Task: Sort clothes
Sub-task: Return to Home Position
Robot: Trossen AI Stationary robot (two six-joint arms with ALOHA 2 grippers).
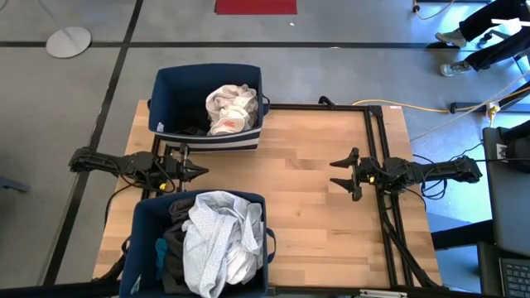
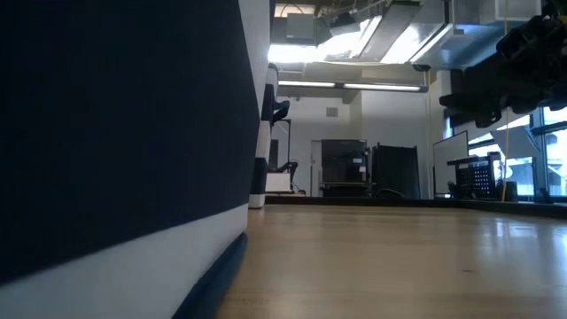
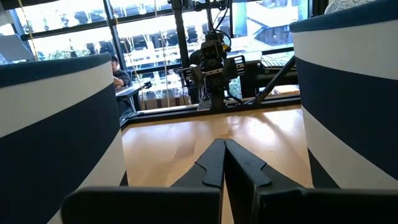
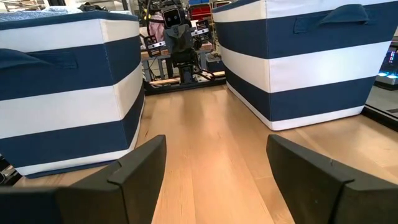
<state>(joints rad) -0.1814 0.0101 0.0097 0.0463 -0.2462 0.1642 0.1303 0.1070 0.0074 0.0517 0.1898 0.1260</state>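
Now the clothes (image 1: 217, 242) are lying heaped in the fuller bin (image 1: 141, 228), with a cream bundle (image 1: 230, 108) in the other bin (image 1: 170, 91) just beyond it. The left gripper (image 1: 201, 171), fingers pressed together and holding nothing, is hanging in the gap beside the fuller bin; it is wanting a straight, level pull-back, touching neither wall. The right gripper (image 1: 334, 172), spread wide and empty, is waiting well clear of that bin.

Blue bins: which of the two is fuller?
The lower bin in the overhead picture: a pale shirt heaps across most of it. The upper bin has a smaller cream bundle on one side.
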